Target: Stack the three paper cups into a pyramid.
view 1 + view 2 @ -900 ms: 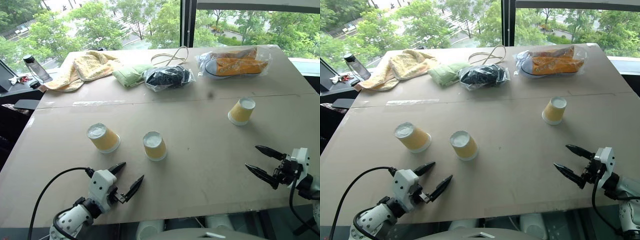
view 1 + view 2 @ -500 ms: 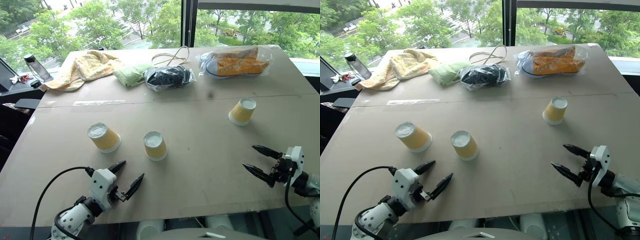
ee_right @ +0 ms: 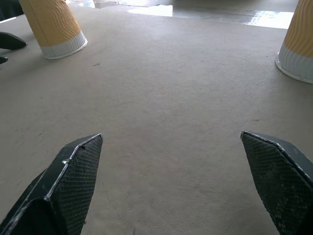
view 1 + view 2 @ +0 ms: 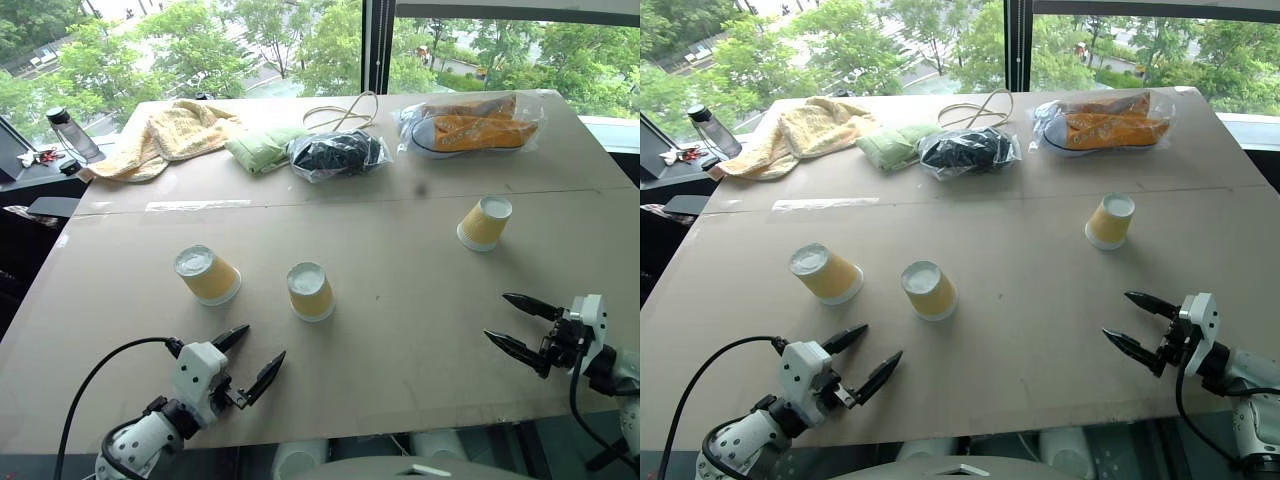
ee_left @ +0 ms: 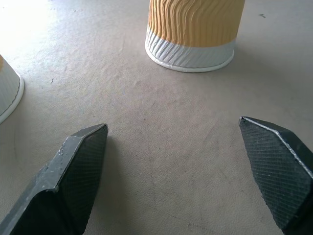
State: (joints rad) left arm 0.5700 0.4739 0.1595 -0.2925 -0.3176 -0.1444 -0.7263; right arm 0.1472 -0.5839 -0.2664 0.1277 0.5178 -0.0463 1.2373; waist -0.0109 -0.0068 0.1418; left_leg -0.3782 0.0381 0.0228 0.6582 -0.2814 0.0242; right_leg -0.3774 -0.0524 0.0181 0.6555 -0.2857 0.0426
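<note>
The left gripper (image 4: 249, 359) hovered low over the table (image 4: 400, 330) at about 7 o'clock of the head view, its two black fingers spread wide and holding nothing. The right gripper (image 4: 518, 325) hung at about 4 o'clock, jaws equally wide and empty, pointing inward across the bare board.

All three paper cups stood upside down, white bases up, each apart from the others. The middle cup (image 4: 310, 291) sat just ahead of the left gripper, toward 1 to 2 o'clock from it; in the left wrist view it (image 5: 194, 32) stood between the fingertips' lines but well short of contact. The left cup (image 4: 207, 275) stood near it, at its 9 o'clock. The far cup (image 4: 484, 222) stood alone at 11 o'clock from the right gripper, well apart from the other two.

Beyond, at the table's far edge, lay a yellow towel (image 4: 165, 135), a green cloth (image 4: 262, 148), a dark bagged bundle (image 4: 337, 155) and bagged orange shoes (image 4: 470, 125)
</note>
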